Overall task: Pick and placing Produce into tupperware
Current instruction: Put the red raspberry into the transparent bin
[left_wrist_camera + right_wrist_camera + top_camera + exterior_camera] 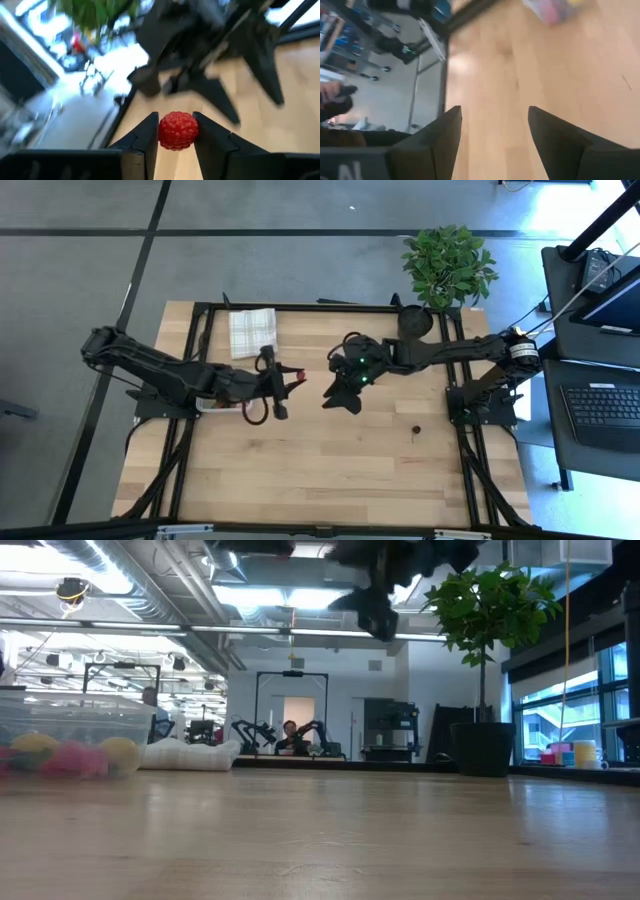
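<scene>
Left wrist view: raspberry (pixel 178 130) pinched in left hand (pixel 176 137).

Only one marking is readable: a white character resembling the letter "N", cut off by the picture edge, printed on the dark housing directly behind the right end effector (pixel 492 135) fingers in the right wrist view. No other text, label, brand, number or sign can be read.

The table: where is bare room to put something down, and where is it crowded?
The near half of the table is bare wood, bordered only by a small dark fruit. The middle is crowded: left gripper holding a raspberry, right gripper, cloth, container.
</scene>
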